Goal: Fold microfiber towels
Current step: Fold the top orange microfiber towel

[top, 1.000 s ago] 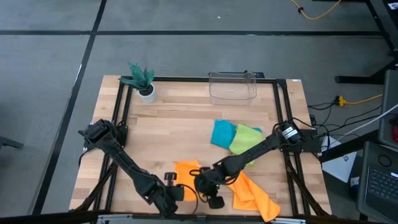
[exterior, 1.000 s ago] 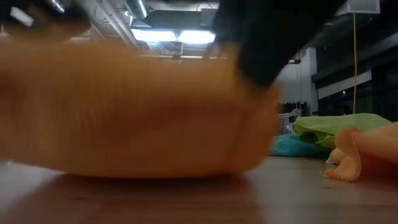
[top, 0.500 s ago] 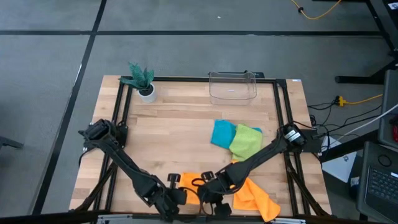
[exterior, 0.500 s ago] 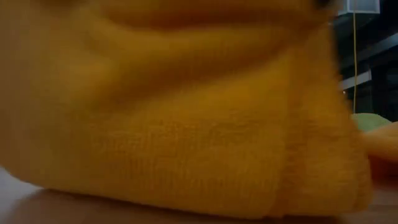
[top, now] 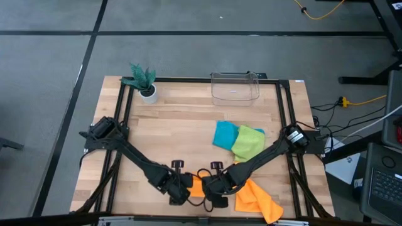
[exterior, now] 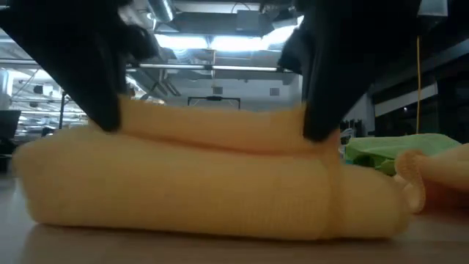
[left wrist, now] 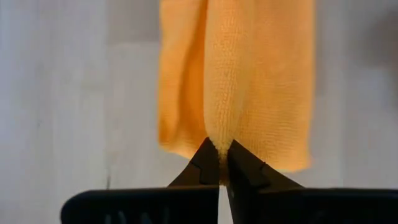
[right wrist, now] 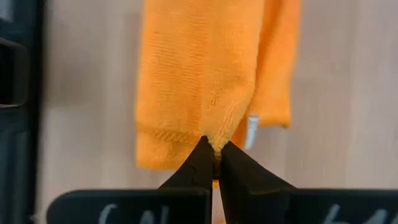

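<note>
At the worktop's (top: 188,125) near edge, the left tool (top: 181,191) and right tool (top: 212,188) each pinch an end of one folded orange towel (exterior: 212,183). Lowering both together should keep the edges aligned; three other towels lie to the right.

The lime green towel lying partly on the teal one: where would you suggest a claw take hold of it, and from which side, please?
Probably at the lime green towel's corner toward the table's near edge, coming down from above. It lies crumpled, partly on top of the teal towel, and the right arm crosses near that corner, so approach with care. Both claws are occupied: the left claw and the right claw each pinch the orange towel.
</note>
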